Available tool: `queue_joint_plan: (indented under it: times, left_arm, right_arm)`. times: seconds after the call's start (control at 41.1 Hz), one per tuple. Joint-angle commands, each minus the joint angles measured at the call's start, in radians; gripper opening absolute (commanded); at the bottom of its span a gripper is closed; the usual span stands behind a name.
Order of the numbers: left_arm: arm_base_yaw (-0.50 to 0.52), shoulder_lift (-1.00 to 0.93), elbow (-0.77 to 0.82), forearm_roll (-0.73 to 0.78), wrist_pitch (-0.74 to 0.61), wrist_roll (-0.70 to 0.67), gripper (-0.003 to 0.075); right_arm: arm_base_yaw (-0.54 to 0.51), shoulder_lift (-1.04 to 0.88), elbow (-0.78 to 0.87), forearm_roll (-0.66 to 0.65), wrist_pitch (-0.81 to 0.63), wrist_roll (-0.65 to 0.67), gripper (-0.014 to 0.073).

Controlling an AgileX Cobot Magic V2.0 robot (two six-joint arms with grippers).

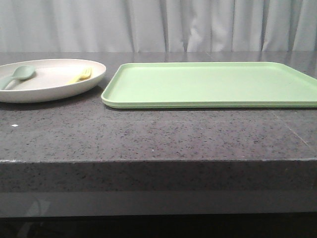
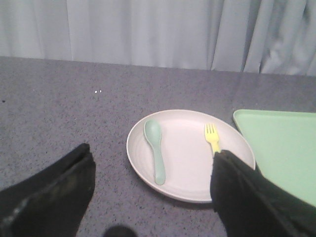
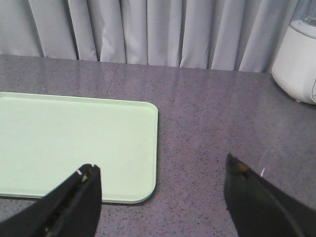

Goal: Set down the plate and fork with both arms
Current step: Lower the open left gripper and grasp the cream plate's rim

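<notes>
Dark speckled desk (image 1: 148, 134) before grey curtains (image 1: 158, 25), plate (image 1: 54, 88) at nine o'clock of green tray (image 1: 213, 84), fork (image 1: 81, 75) and spoon (image 1: 17, 76) lay in plate, left gripper (image 2: 153, 197) and right gripper (image 3: 160, 202) jaws wide, empty.

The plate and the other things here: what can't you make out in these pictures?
- Fork: handle end hidden behind the left pincer, left wrist view.
- Plate: left side cut off, front view.
- White appliance: cut off at the edge, right wrist view.
- Tray: right end cut off, front view.
</notes>
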Motion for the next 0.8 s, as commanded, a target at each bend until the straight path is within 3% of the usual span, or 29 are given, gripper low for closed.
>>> queue_joint_plan:
  times: [0.0,0.195,0.438,0.535,0.706,0.779]
  left_arm:
    - [0.002,0.089,-0.079,0.017,0.014,0.001,0.0485]
    - [0.002,0.308,-0.18,0.026,0.153,0.001,0.0507]
    - [0.034,0.597,-0.297,0.017,0.202,0.044,0.0502]
    - [0.115,0.706,-0.346,-0.121,0.215,0.14,0.0501]
    - [0.25,0.876,-0.404,-0.538,0.235,0.392,0.0501]
    - [0.289,0.937,-0.417,-0.649,0.237,0.443,0.0501]
  right_arm:
    - [0.001,0.016,-0.035,-0.018,-0.077,-0.007,0.0542]
    - [0.001,0.016,-0.035,-0.018,-0.077,-0.007,0.0542]
    - [0.001,0.016,-0.035,-0.018,-0.077,-0.007,0.0542]
    - [0.001,0.016,-0.035,-0.018,-0.077,-0.007,0.0542]
    - [0.001,0.016,-0.035,-0.018,-0.077,-0.007,0.0542]
    - [0.001,0.016,-0.035,-0.018,-0.077,-0.007,0.0542]
